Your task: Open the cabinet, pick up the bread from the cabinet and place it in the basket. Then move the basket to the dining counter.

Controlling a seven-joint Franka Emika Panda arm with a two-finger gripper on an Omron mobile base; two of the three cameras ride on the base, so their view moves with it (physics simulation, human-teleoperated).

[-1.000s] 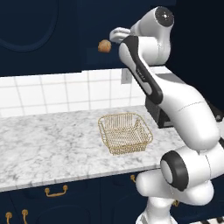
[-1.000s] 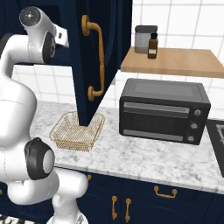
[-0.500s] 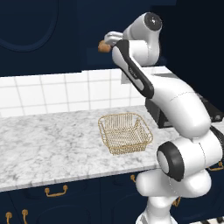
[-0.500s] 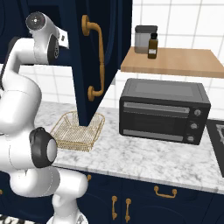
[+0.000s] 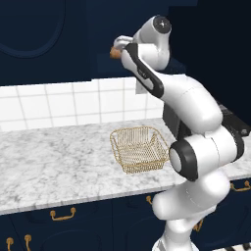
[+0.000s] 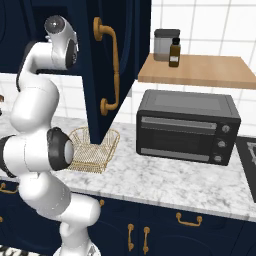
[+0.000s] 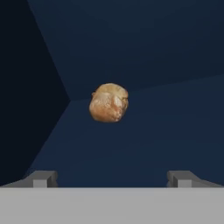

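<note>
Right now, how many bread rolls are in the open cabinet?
1. A small round golden-brown bread roll sits on the floor of the dark navy wall cabinet, ahead of the open end effector. Others may be hidden in the cabinet's unseen parts.

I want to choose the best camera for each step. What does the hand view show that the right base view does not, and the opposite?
Hand view alone: the bread lying on the cabinet floor, straight ahead between the open claw tips, not yet held. Right base view alone: the basket on the marble worktop, the toaster oven, the open door's brass handle. Both share the navy cabinet.
</note>
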